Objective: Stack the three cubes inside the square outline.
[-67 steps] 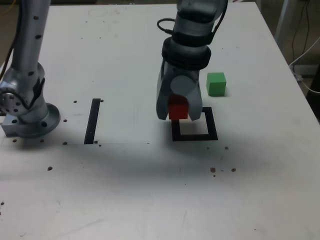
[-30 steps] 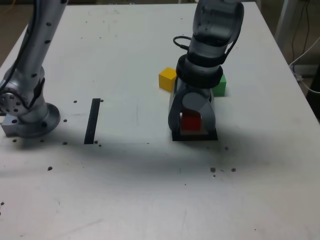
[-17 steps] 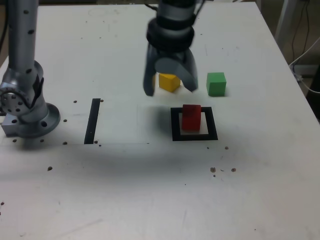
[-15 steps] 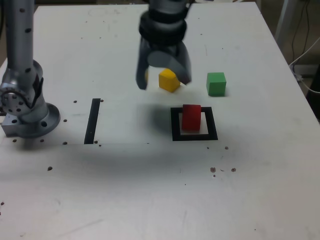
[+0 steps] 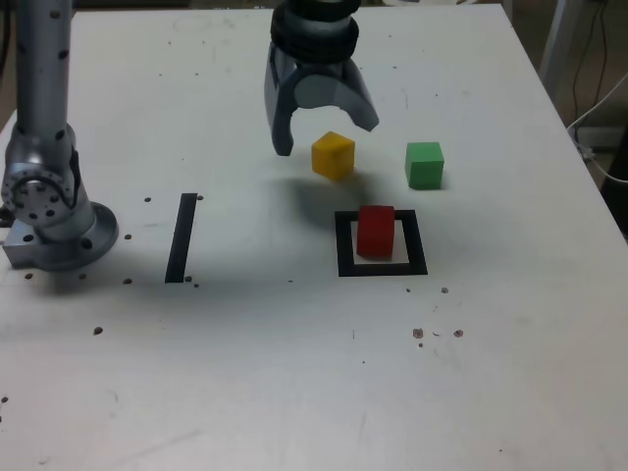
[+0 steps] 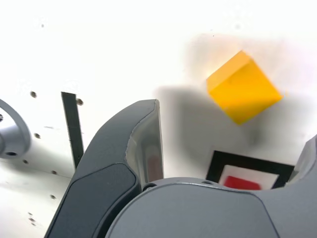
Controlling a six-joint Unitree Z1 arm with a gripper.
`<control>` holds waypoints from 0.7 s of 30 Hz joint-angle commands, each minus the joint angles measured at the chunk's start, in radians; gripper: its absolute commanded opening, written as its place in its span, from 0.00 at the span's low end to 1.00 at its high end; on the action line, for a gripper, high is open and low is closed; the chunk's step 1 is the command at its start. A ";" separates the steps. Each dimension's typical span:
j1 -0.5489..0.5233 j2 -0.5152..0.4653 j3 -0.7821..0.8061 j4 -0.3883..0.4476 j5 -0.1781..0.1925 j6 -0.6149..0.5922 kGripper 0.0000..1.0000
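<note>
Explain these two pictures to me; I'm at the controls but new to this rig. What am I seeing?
The machine is a single robot arm with a two-fingered gripper at its end. One picture comes from a camera standing off the arm and shows the scene; the other comes from a camera on the wrist, looking past the fingers at the tabletop.

On the white table are three small cubes. The red cube sits inside the black square outline. The yellow cube and green cube lie outside it. A straight black strip is toward the exterior view's left.

The gripper is open and holds nothing; the yellow cube lies on the table near it.
</note>
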 commanded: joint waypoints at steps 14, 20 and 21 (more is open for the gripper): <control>0.051 0.034 0.004 -0.074 0.115 0.456 1.00; 0.058 0.038 0.023 -0.129 0.116 0.607 0.99; 0.059 0.040 0.027 -0.137 0.113 0.618 0.99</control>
